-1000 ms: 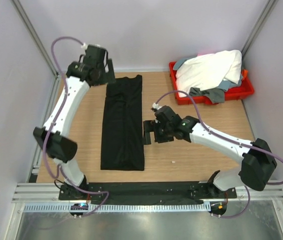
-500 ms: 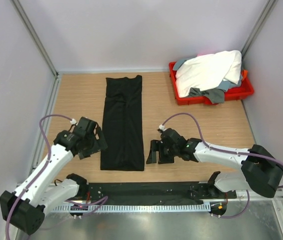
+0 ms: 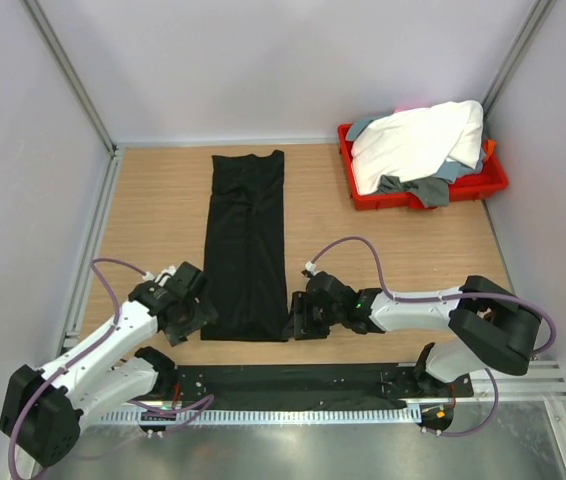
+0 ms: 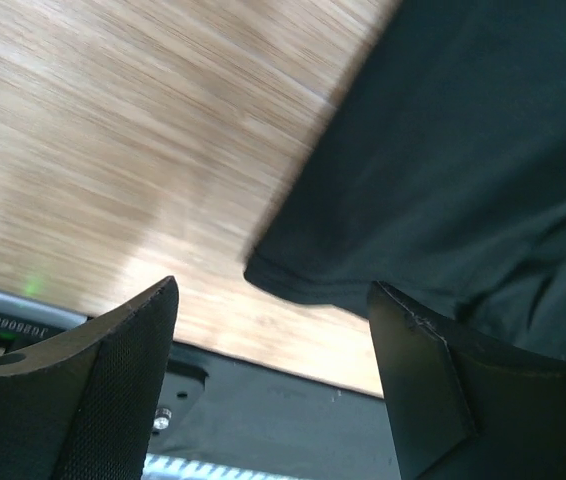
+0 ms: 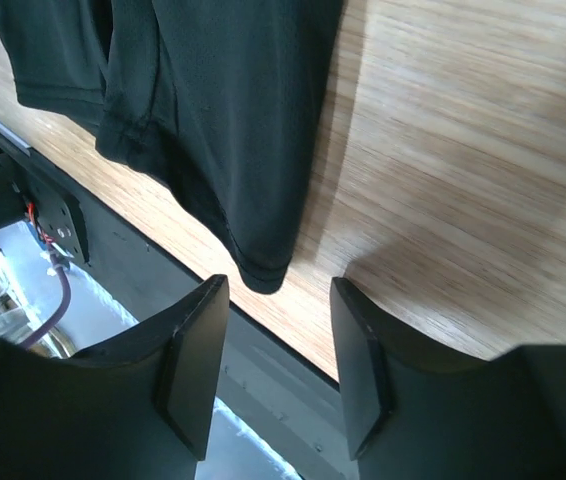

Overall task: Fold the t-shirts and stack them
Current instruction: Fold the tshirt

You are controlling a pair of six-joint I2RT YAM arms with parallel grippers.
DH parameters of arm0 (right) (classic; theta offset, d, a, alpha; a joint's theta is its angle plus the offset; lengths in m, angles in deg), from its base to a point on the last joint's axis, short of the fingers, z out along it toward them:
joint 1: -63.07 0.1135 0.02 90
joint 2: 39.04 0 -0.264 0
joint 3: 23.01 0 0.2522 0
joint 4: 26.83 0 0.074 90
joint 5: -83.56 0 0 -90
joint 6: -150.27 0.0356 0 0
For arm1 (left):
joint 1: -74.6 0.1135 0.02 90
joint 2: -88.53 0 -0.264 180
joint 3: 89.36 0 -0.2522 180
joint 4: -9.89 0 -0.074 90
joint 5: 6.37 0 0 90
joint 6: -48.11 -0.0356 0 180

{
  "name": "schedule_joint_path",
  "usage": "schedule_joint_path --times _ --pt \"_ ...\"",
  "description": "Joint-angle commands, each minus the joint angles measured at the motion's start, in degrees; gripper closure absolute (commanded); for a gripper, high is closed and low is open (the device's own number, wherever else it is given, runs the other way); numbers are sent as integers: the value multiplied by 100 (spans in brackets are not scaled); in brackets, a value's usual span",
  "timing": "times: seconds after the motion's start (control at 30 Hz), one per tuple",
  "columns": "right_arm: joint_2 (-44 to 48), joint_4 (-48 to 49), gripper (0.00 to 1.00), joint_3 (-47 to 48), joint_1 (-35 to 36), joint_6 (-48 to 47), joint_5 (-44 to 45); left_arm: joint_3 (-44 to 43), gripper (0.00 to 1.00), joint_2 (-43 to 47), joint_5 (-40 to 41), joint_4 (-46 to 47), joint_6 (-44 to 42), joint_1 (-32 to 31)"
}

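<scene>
At the near edge of the worktop, the left fingers stand well apart on either side of the near-left corner of the black t-shirt and grip nothing. The right fingers, roughly half open and also empty, frame the shirt's near-right corner, which lies just ahead of their tips. The shirt lies flat as a long narrow strip running away from the arms. In the far-right corner, a red tray holds a white t-shirt heaped over a grey t-shirt.
</scene>
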Motion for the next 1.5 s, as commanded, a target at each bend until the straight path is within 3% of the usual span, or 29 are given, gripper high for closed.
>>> schedule_joint_path --times 0.0,0.13,0.27,0.43,0.67,0.8,0.83,0.9,1.13,1.3,1.47 --pt "-156 417 50 -61 67 134 144 273 23 44 377 361 520 -59" --pt "-270 567 52 -132 93 170 144 494 27 114 492 536 521 -59" --pt "-341 514 56 -123 102 117 188 643 42 114 431 721 495 -68" --pt "-446 479 59 -106 102 73 258 749 48 105 466 836 460 -130" --pt "-543 497 63 -70 111 56 267 740 65 61 492 967 398 -182" --pt "-464 479 73 -123 102 55 294 749 92 -17 457 1108 310 -279" --pt "-360 435 80 -149 102 21 302 714 100 -61 448 1143 310 -323" --pt "-201 138 98 -150 93 -93 529 661 100 -184 448 1152 389 -524" --pt "1240 -1541 99 -378 93 -366 998 442 100 -115 501 977 1373 -1728" --pt "1610 -1455 98 -598 155 -305 531 309 100 -97 571 669 1611 -2274" --pt "1417 -1568 98 -46 260 -427 478 -41 100 -246 571 450 1497 -2362"
